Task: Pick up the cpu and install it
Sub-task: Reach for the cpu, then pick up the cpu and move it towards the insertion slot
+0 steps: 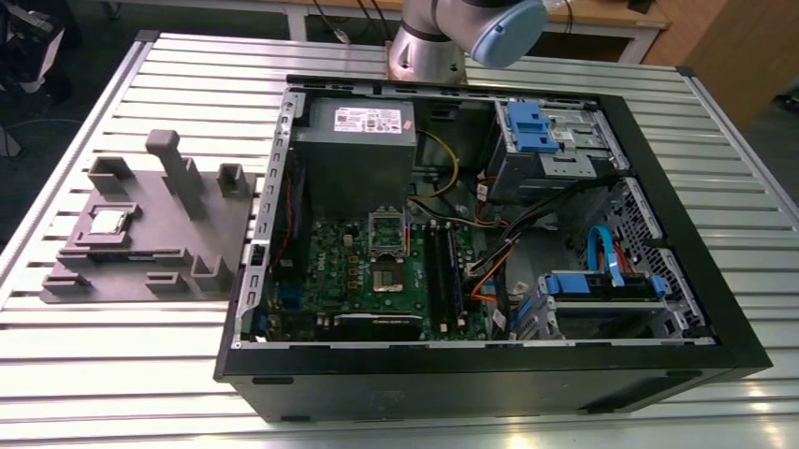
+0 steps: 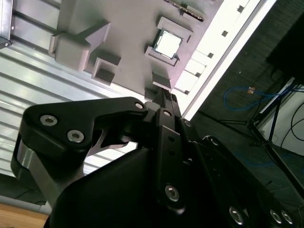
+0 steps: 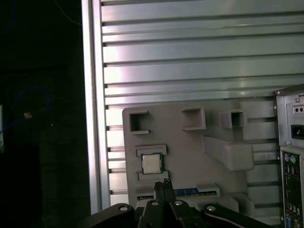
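Note:
The cpu (image 1: 110, 222), a small square chip with a shiny silver top, lies flat in a recess of the grey plastic fixture (image 1: 187, 245) at the exterior view's left. In both wrist views I see it from well above: the cpu (image 3: 151, 164) sits just beyond my gripper (image 3: 165, 182), and the cpu (image 2: 167, 44) lies past the gripper (image 2: 164, 96). The fingers meet in a narrow tip with nothing between them, clear of the chip. The motherboard socket (image 1: 389, 245) stands with its frame raised inside the open computer case (image 1: 699, 309).
The fixture (image 3: 213, 161) carries upright blocks and posts (image 1: 175, 168) around the chip. The slatted aluminium table (image 1: 150, 374) ends close beside the fixture, with dark floor and cables (image 2: 247, 95) past that edge. The case holds a power supply (image 1: 362, 131), blue drive cages (image 1: 530, 126) and loose wires.

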{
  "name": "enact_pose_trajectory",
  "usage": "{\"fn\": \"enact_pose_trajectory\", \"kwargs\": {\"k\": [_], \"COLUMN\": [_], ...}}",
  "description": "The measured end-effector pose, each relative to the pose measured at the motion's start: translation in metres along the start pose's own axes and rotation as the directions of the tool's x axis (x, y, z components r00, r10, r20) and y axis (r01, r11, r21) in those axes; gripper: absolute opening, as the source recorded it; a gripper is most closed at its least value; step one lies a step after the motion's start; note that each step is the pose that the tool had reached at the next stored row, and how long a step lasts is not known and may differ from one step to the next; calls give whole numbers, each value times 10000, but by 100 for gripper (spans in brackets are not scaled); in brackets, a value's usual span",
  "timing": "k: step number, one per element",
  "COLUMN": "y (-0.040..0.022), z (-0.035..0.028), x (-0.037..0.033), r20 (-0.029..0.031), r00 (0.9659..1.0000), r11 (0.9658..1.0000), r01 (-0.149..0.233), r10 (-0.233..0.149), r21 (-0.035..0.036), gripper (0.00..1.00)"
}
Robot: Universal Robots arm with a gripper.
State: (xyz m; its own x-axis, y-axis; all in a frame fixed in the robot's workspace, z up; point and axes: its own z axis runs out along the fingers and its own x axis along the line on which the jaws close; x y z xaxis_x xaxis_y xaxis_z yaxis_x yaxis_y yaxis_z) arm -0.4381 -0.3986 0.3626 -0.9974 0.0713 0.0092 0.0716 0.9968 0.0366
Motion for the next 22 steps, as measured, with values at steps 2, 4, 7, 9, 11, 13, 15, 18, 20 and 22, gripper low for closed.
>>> {"fn": "enact_pose_trajectory", "kwargs": {"k": [2, 4, 7, 9, 11, 13, 15, 18, 20, 22], "y": [0, 0, 0, 0, 0, 0, 0, 0, 0, 0], "z": [0, 0, 0, 0, 0, 0, 0, 0, 0, 0], "x": [2, 3, 3, 4, 4, 5, 5, 6, 6, 6], "r20": [-1, 0, 0, 0, 0, 0, 0, 0, 0, 0], "r00": [10000, 10000, 10000, 10000, 10000, 10000, 10000, 10000, 10000, 10000], "r11": [10000, 10000, 10000, 10000, 10000, 10000, 10000, 10000, 10000, 10000], "r01": [-2, -2, -2, -2, -2, -2, -2, -2, -2, -2], "r10": [2, 2, 2, 2, 2, 2, 2, 2, 2, 2], "r21": [1, 0, 0, 0, 0, 0, 0, 0, 0, 0], "gripper": [10, 10, 10, 10, 10, 10, 16, 29, 35, 41]}}
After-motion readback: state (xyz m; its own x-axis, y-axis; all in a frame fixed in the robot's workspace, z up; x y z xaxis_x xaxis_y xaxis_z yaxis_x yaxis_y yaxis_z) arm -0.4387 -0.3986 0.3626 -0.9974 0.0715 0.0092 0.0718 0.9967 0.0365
